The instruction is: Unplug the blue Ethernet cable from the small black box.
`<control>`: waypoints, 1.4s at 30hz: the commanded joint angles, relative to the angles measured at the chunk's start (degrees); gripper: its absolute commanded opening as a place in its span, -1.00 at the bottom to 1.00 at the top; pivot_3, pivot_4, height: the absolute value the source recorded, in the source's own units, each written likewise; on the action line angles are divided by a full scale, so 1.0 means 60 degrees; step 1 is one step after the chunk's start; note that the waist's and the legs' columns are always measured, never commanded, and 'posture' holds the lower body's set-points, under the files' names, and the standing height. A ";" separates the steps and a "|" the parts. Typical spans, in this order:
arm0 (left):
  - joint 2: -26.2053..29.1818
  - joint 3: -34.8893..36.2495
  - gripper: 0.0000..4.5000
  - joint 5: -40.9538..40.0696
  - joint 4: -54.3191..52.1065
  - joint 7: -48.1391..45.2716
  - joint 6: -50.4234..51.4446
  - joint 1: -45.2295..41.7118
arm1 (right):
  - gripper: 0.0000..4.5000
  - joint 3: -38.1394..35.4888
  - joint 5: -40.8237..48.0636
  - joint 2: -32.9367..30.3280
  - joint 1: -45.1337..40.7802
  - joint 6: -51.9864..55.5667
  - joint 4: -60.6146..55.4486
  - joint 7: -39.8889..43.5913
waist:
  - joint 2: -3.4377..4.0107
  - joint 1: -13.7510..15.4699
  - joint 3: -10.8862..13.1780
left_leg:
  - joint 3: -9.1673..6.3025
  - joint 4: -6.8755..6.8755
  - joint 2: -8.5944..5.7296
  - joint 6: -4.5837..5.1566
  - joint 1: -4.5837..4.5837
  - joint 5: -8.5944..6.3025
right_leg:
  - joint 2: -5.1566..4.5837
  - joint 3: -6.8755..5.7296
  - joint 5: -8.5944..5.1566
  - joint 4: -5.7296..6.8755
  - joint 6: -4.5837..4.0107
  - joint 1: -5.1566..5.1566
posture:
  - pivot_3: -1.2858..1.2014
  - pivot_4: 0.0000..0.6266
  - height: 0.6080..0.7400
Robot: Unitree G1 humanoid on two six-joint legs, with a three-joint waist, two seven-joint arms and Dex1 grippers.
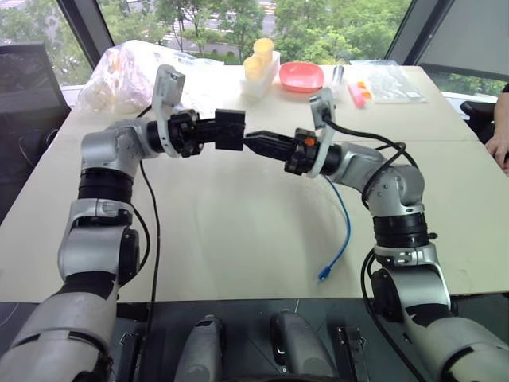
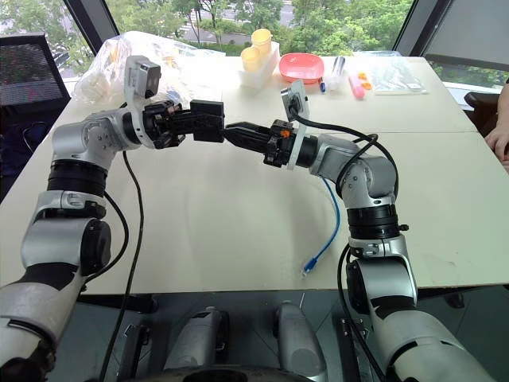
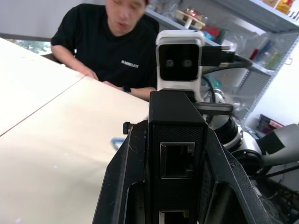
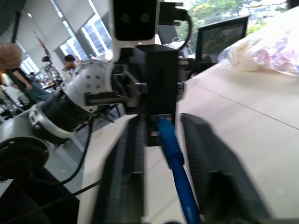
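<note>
My left claw is clenched on the small black box, holding it above the desk. My right claw is closing on the blue cable just beside the box's port. The cable's plug sits in the port. The rest trails onto the desk, its free end near the front edge.

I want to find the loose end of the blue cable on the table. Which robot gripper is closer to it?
Right. The right gripper is nearer the loose plug of the blue Ethernet cable; the left gripper, holding the small black box, is farther away.
</note>
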 commanded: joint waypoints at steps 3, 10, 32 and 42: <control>-0.0007 0.0088 -0.76 -0.0265 -0.0298 -0.0207 -0.0025 -0.0087 | -0.99 0.0009 -0.0235 -0.0119 0.0058 -0.0231 -0.0026 -0.0170 | 0.0000 0.0001 0.0000 | -0.0001 0.0000 0.0000 0.0000 -0.0002 0.0000 | 0.0000 0.0000 0.0000 -0.0001 0.0000 -0.0001 | 0.03 -0.52 0.93; 0.0003 0.0109 -0.76 -0.0264 -0.0292 -0.0167 -0.0042 -0.0095 | -0.99 0.0388 -0.0569 -0.0326 0.0063 -0.0555 -0.0020 -0.0047 | 0.0000 -0.0004 0.0000 | -0.0002 0.0000 0.0000 0.0000 -0.0002 0.0000 | 0.0001 0.0000 0.0000 -0.0001 0.0000 -0.0001 | 0.03 -0.52 0.93; 0.0036 0.0051 -0.76 -0.0270 -0.0267 -0.0188 -0.0064 -0.0092 | 0.63 0.0114 -0.0238 -0.0309 0.0106 -0.0364 0.0132 0.0038 | 0.0000 0.0000 0.0000 | -0.0001 0.0000 0.0000 0.0000 -0.0002 0.0000 | 0.0000 0.0000 0.0000 -0.0001 0.0000 -0.0002 | 0.03 -0.52 0.93; 0.0028 0.0023 -0.76 -0.0252 -0.0215 -0.0180 -0.0098 -0.0077 | 0.63 -0.0019 -0.0011 -0.0296 0.0276 -0.0103 -0.0165 0.0122 | 0.0000 -0.0003 0.0000 | -0.0002 0.0000 0.0000 0.0000 -0.0002 0.0000 | 0.0001 0.0000 0.0000 -0.0001 0.0000 -0.0002 | 0.03 -0.52 0.93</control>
